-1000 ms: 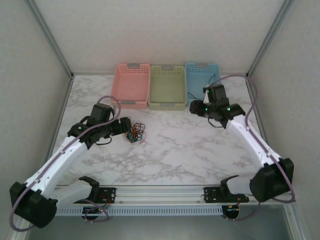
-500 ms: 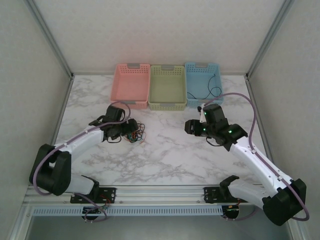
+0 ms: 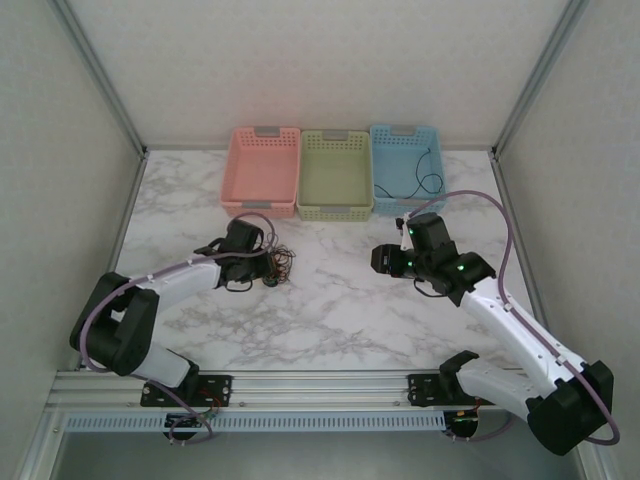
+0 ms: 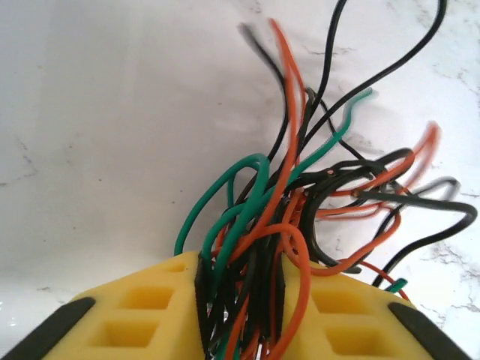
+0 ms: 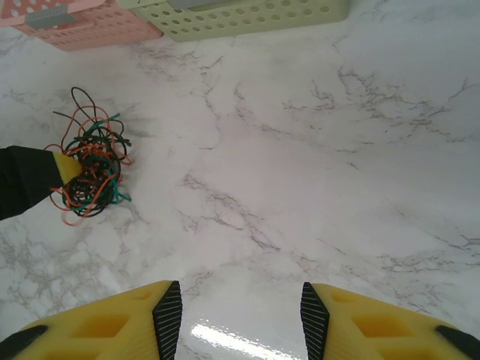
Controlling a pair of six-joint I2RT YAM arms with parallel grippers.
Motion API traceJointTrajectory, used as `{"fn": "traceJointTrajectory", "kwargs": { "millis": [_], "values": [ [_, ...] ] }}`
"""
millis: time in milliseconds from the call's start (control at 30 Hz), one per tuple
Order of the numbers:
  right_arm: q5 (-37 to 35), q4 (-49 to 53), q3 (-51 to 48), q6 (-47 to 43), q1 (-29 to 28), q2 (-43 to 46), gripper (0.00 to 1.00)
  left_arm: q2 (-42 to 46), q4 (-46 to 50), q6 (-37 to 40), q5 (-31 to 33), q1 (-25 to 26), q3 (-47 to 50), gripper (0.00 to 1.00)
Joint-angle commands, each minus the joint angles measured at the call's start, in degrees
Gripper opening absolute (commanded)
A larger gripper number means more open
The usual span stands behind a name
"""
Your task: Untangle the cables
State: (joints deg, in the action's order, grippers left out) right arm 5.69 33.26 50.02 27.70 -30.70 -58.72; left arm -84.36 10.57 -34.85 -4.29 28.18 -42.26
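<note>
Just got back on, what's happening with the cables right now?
The left gripper is shut on the tangle of black, orange and green cables on the left side of the table. The right gripper is open and empty, hovering over bare marble and facing the tangle. A black cable sits in the blue basket. The tangle is not yet pulled apart.

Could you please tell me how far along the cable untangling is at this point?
Done: one black cable lies in the blue basket. In hand: the left tool is shut on the tangle of cables, black, orange and green. Left: the whole tangle needs separating; the right tool hangs open over the marble table.
</note>
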Motion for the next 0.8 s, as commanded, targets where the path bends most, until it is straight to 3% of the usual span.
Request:
{"fn": "traceJointTrajectory", "kwargs": {
  "millis": [0, 267, 433, 767],
  "values": [
    [-0.04, -0.02, -0.95, -1.04, -0.50, 1.69, 0.48, 5.62, 2.22, 5.03, 0.47, 2.32, -0.60, 0.13],
    [12.36, -7.67, -1.88, -2.00, -0.50, 2.40, 0.48, 20.55, 3.89, 13.45, -7.58, 4.33, 0.06, 0.00],
    [21.23, -12.39, -0.70, -3.05, -1.46, 1.17, 0.50, 20.99, 3.79, 14.45, -12.04, 7.90, -2.30, 0.00],
    [20.83, -12.37, 6.60, -6.99, -4.15, -7.60, 0.51, 20.11, 7.78, 18.05, -15.48, 14.52, -7.52, 0.00]
  ]
}}
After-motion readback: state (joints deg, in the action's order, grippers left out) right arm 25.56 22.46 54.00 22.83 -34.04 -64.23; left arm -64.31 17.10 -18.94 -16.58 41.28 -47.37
